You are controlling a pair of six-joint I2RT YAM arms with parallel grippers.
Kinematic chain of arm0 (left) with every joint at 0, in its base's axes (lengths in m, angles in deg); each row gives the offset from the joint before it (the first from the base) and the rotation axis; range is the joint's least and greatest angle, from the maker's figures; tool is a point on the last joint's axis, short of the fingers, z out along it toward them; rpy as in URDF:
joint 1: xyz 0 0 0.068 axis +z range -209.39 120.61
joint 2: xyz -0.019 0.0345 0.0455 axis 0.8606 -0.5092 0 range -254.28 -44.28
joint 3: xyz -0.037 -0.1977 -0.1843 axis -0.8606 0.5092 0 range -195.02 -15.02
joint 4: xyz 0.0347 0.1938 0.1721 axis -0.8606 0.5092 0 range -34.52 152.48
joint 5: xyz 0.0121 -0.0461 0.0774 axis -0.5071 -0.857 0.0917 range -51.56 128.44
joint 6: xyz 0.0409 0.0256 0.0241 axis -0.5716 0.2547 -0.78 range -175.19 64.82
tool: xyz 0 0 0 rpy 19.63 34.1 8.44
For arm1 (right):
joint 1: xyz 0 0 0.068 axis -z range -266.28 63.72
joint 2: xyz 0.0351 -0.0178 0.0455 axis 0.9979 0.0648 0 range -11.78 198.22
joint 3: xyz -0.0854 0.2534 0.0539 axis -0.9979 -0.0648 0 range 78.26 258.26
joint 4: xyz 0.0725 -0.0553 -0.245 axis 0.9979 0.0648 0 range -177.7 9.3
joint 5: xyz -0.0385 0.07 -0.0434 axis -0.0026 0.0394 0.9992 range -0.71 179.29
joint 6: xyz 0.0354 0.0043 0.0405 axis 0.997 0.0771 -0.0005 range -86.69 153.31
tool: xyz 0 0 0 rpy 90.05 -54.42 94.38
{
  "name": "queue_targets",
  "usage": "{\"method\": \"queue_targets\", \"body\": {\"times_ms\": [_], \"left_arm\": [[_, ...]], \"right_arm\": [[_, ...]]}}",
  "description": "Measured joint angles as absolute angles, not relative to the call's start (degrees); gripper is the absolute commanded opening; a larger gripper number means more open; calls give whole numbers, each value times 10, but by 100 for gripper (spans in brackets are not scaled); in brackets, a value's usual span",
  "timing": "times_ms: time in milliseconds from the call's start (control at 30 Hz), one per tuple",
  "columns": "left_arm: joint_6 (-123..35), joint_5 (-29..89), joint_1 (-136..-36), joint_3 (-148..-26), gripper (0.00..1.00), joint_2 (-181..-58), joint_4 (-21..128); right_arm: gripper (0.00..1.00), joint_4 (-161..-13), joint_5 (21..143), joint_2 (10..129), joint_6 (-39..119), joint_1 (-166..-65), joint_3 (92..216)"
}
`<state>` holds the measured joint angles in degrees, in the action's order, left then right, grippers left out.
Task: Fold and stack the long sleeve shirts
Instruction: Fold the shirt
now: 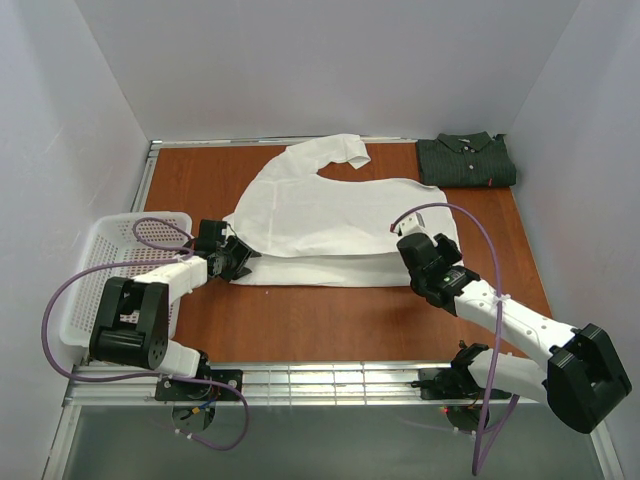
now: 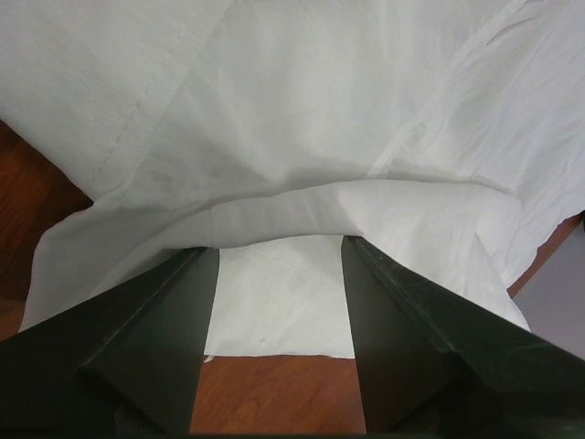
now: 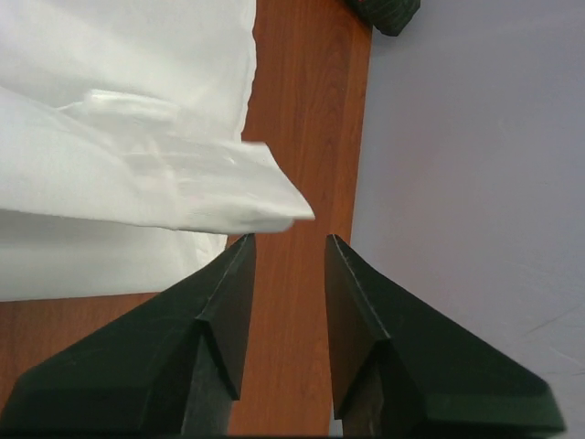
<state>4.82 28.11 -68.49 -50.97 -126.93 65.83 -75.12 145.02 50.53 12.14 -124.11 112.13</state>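
Observation:
The white long sleeve shirt (image 1: 330,215) lies spread across the middle of the table, its near edge folded over and one sleeve curled toward the back. The dark striped shirt (image 1: 466,160) sits folded in the back right corner. My left gripper (image 1: 240,258) is at the white shirt's left edge. In the left wrist view, its jaws (image 2: 281,242) stand apart with the tips tucked under a raised fold of white cloth (image 2: 302,119). My right gripper (image 1: 408,243) is at the shirt's right edge. It is open (image 3: 291,238), with a loose cloth corner (image 3: 265,197) just beyond the tips.
A white mesh basket (image 1: 100,270) stands at the left, beside the left arm. Bare wooden table (image 1: 330,320) runs along the front, ahead of the metal rail (image 1: 330,380). The white wall (image 3: 457,183) rises close on the right, with the dark shirt (image 3: 384,11) at its foot.

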Motion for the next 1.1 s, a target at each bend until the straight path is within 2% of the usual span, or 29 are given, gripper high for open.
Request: {"method": "queue_targets", "body": {"times_ms": [33,100,233,333,433,567,667,767,933,1100], "left_arm": [[49,281,-685,-509,52,-1268,658],[49,280,-685,-507,54,-1265,660],[50,279,-682,-507,58,-1251,666],[46,277,-679,-508,61,-1237,673],[32,267,-677,-516,61,-1227,677],[6,252,-677,-516,62,-1227,681],[-15,242,-677,-516,62,-1227,688],[-37,236,-677,-516,63,-1227,692],[-62,230,-677,-516,63,-1227,696],[-77,226,-677,-516,63,-1230,697]], "right_arm": [[49,-747,1451,505,125,-1241,1121],[56,-738,1453,505,134,-1241,1123],[90,-692,1442,497,155,-1238,1158],[99,-643,1412,479,215,-1236,1223],[99,-585,1353,464,323,-1224,1295],[95,-541,1253,458,469,-1182,1304],[88,-527,1184,456,542,-1142,1278],[70,-531,1115,454,589,-1073,1241],[65,-566,996,455,635,-942,1185],[56,-626,917,473,701,-918,1140]]}}
